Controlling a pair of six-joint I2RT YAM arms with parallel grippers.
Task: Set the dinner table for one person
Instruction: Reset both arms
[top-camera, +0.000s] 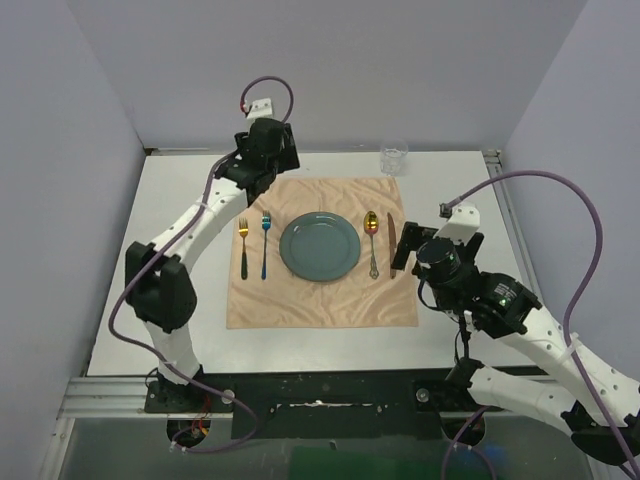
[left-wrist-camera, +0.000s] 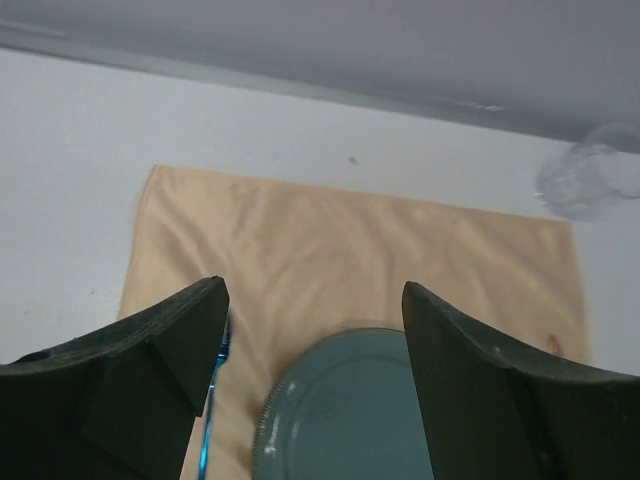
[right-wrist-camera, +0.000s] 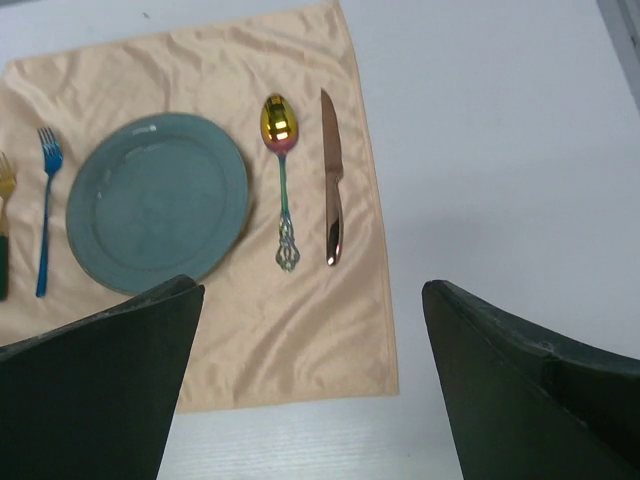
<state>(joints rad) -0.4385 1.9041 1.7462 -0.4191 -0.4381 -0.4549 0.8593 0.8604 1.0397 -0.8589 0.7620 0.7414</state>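
2 — plate on cloth, glass nr it

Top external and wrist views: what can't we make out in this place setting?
- Glass: top external, too small and clear to show any contents; left wrist, blurred.
- Gold fork: right wrist, cut off by the left edge.
- Blue fork: left wrist, partly behind a finger of the left gripper.
- Teal plate: left wrist, cut off by the bottom edge and one finger.
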